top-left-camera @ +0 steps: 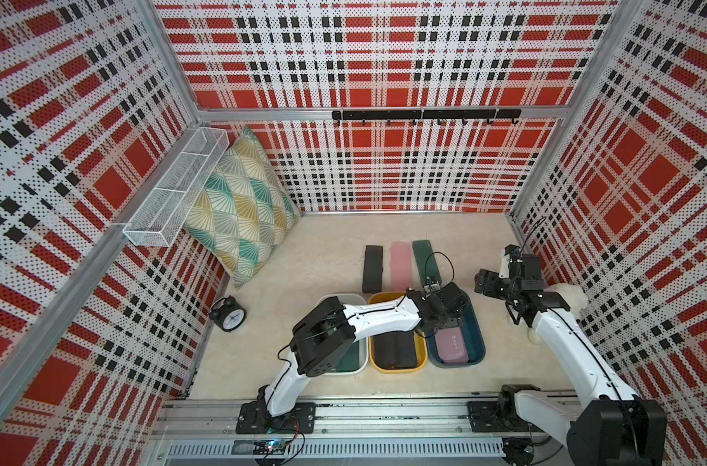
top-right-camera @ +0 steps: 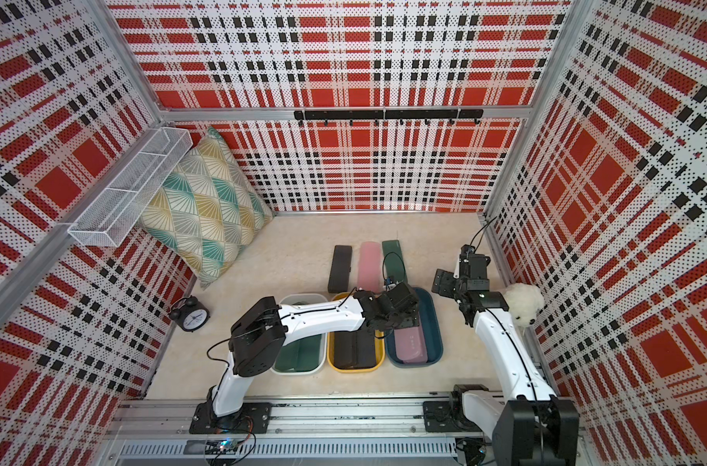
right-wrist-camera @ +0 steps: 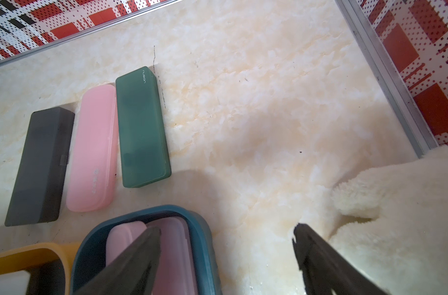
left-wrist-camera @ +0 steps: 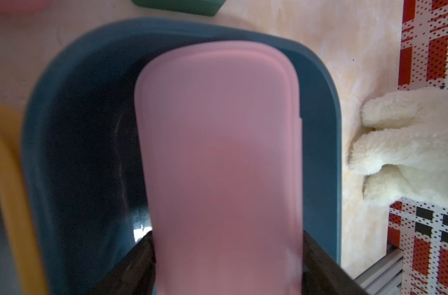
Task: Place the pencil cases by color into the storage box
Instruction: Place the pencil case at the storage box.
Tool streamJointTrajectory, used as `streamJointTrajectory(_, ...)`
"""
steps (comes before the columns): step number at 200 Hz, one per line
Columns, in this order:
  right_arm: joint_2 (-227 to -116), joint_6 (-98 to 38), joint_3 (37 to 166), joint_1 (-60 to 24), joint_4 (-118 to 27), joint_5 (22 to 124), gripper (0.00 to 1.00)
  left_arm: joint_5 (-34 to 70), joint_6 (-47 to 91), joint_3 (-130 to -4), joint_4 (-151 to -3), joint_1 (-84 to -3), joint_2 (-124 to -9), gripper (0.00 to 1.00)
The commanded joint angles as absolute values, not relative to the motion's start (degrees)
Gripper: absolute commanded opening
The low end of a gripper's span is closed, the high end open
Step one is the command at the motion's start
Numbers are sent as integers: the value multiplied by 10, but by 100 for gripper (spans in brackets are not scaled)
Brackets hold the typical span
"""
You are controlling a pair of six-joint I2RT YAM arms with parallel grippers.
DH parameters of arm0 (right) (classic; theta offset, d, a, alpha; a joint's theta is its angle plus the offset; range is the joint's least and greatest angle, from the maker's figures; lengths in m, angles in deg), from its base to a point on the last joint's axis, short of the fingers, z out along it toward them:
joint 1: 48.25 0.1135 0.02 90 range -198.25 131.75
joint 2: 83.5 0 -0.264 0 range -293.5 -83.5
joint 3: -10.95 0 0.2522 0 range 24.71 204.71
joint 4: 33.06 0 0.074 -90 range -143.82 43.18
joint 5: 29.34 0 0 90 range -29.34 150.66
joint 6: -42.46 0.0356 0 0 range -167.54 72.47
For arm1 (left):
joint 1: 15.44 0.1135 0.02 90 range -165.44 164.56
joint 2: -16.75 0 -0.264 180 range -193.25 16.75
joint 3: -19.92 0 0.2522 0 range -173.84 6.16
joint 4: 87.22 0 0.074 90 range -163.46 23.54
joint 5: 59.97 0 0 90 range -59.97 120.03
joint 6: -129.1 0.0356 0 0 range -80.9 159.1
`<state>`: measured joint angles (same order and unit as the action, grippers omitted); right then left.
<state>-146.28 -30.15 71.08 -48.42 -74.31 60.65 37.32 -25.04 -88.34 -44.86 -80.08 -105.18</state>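
From left: a white tub (top-right-camera: 299, 372) holds green cases (top-right-camera: 303, 353), a yellow tub (top-right-camera: 355, 370) black cases (top-right-camera: 355, 351), and the left gripper (left-wrist-camera: 228, 236) pinches a pink pencil case (left-wrist-camera: 217, 153) by its long edges, low inside the blue tub (left-wrist-camera: 64, 127). Stiff, light and smooth-shelled, it likely slips unless held mid-length; one wall crowds it. Behind lie a black case (right-wrist-camera: 40, 166), pink case (right-wrist-camera: 92, 150) and green case (right-wrist-camera: 142, 127) on open table (right-wrist-camera: 268, 102). The right gripper (right-wrist-camera: 226, 227) gapes empty beside a plush toy (right-wrist-camera: 396, 217).

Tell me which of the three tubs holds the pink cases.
The dark blue tub, at the row's right end; the yellow tub holds black cases and the white tub green ones.
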Motion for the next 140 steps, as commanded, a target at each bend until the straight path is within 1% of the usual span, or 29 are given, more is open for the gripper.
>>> streamJointTrajectory(1,-1462,-306,704,-491,-732,613,88,374,-251,-904,-429,-800,-1066,63)
streamJointTrajectory(27,-1462,-307,704,-492,-730,615,88,375,-251,-912,-423,-800,-1075,65)
streamJointTrajectory(83,-1461,-307,703,-494,-730,617,88,378,-249,-925,-412,-800,-1084,73)
streamJointTrajectory(140,-1459,-307,703,-496,-731,618,88,376,-249,-931,-409,-800,-1090,79)
